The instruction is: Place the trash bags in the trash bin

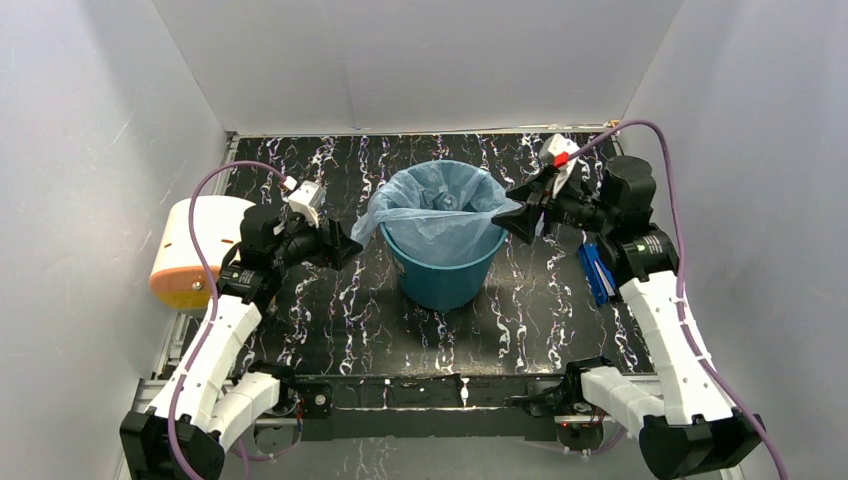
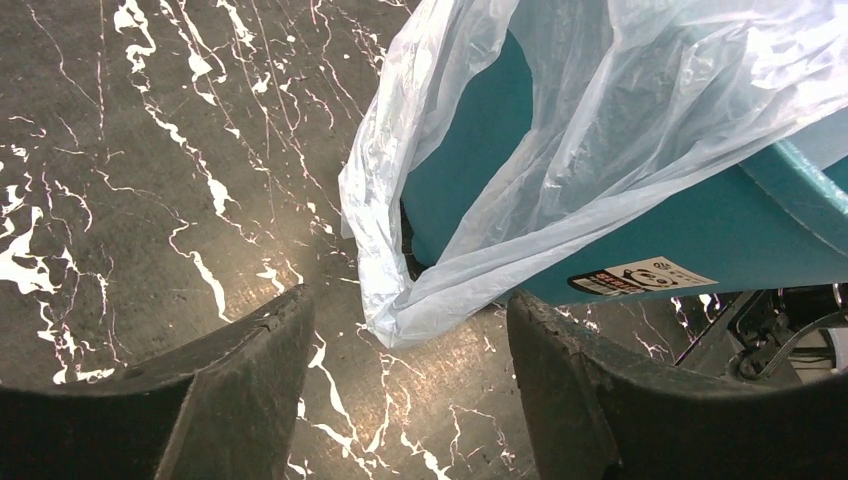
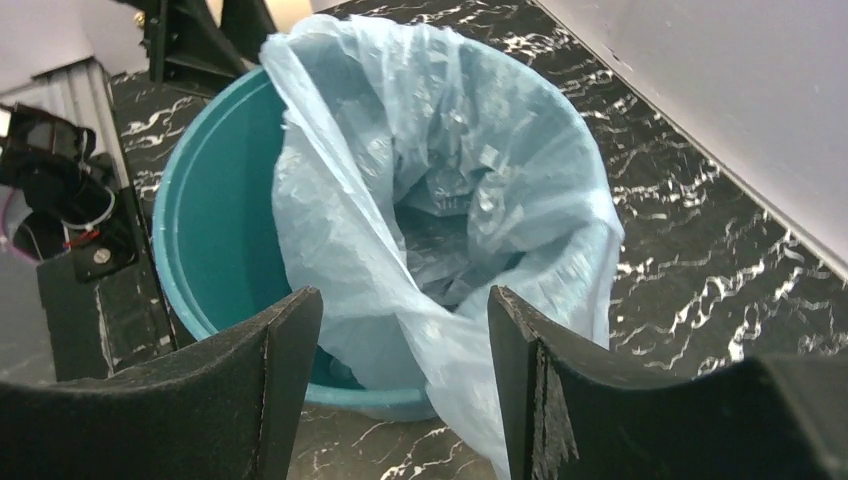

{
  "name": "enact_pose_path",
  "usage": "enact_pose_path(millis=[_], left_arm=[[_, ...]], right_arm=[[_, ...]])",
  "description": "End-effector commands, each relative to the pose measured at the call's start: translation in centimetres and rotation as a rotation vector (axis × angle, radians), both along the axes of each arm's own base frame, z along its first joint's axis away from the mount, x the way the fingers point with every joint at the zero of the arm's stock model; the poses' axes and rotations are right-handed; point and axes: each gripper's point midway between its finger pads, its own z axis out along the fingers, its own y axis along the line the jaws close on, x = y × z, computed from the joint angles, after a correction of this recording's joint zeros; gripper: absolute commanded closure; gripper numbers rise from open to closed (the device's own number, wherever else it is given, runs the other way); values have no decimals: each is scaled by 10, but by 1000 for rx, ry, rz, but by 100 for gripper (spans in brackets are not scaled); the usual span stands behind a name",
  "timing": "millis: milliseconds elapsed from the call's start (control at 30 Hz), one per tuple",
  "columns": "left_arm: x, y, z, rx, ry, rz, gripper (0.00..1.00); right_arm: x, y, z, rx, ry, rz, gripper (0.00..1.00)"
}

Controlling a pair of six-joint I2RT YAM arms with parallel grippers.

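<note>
The teal trash bin [image 1: 445, 277] stands upright mid-table. The light-blue trash bag [image 1: 440, 205] lies inside it and hangs over the left, back and right of the rim. A flap hangs down the bin's left side [image 2: 400, 260]. In the right wrist view the bag [image 3: 440, 190] covers the right part of the bin [image 3: 205, 220], leaving bare teal wall on the left. My left gripper [image 1: 345, 248] is open and empty just left of the bin, the flap ahead of its fingers [image 2: 250, 370]. My right gripper [image 1: 512, 220] is open and empty at the bin's right rim.
A cream cylinder with an orange end [image 1: 190, 250] lies at the table's left edge beside the left arm. A blue object [image 1: 596, 272] lies under the right arm. White walls close in the black marbled table [image 1: 330, 320] on three sides.
</note>
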Motion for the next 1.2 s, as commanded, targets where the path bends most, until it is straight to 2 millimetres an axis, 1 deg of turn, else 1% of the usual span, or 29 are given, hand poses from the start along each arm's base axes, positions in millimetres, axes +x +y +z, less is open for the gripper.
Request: enact_pose_path(millis=[0,67,133,233,267,300,333,400,500,600,633,700,767,833,867,933,967,1000,1033,1067,1100,1133,1167], left_arm=[[5,3,32,-17,-104,20,31],[2,-3,40,-39,-128,-17,30],[-2,-11,46,-59,-145,-72,30],[-7,-20,43,-65,-167,-157,29],[-7,-21,40,-60,-166,-172,29],[-7,-22,37,-58,-163,-187,29],[-8,-24,35,-54,-164,-210,29],[-9,-27,32,-57,-166,-239,29],[-5,-28,31,-60,-174,-237,29],[1,-26,29,-51,-174,-219,30],[2,-26,28,-50,-172,-218,31],[5,-26,26,-49,-162,-210,33],[7,-26,21,-50,-139,-200,38],[7,-26,17,-46,-121,-202,41],[8,-26,16,-45,-115,-200,43],[7,-26,14,-49,-105,-201,49],[7,-27,14,-52,-102,-203,53],[7,-27,14,-54,-100,-206,59],[7,-28,14,-57,-97,-209,63],[7,-28,14,-61,-92,-209,68],[8,-29,13,-63,-87,-208,71],[8,-29,13,-66,-83,-209,74],[8,-29,13,-68,-79,-210,78]], right_arm=[[-14,25,41,-29,-198,135,30],[-9,42,40,-68,-216,136,30],[-9,61,34,-135,-239,157,30],[-17,96,17,-263,-290,213,29],[-16,103,11,-297,-301,207,29],[-10,106,6,-334,-317,183,29],[-12,113,3,-356,-340,193,29],[-11,120,-2,-381,-366,198,29],[-5,127,-4,-389,-383,193,32],[0,127,-7,-411,-387,181,39],[1,128,-5,-408,-393,174,41],[3,129,-2,-393,-401,161,50],[4,128,1,-383,-407,152,52],[3,129,1,-379,-406,150,57],[4,128,1,-380,-406,144,59],[3,129,0,-377,-399,153,67],[2,130,-1,-379,-393,160,69],[1,131,-1,-375,-388,168,77],[0,132,-1,-373,-384,173,86],[-1,132,0,-367,-380,177,90],[-3,133,1,-360,-377,183,93],[-5,134,1,-353,-373,191,99],[-8,134,2,-345,-370,203,100]])
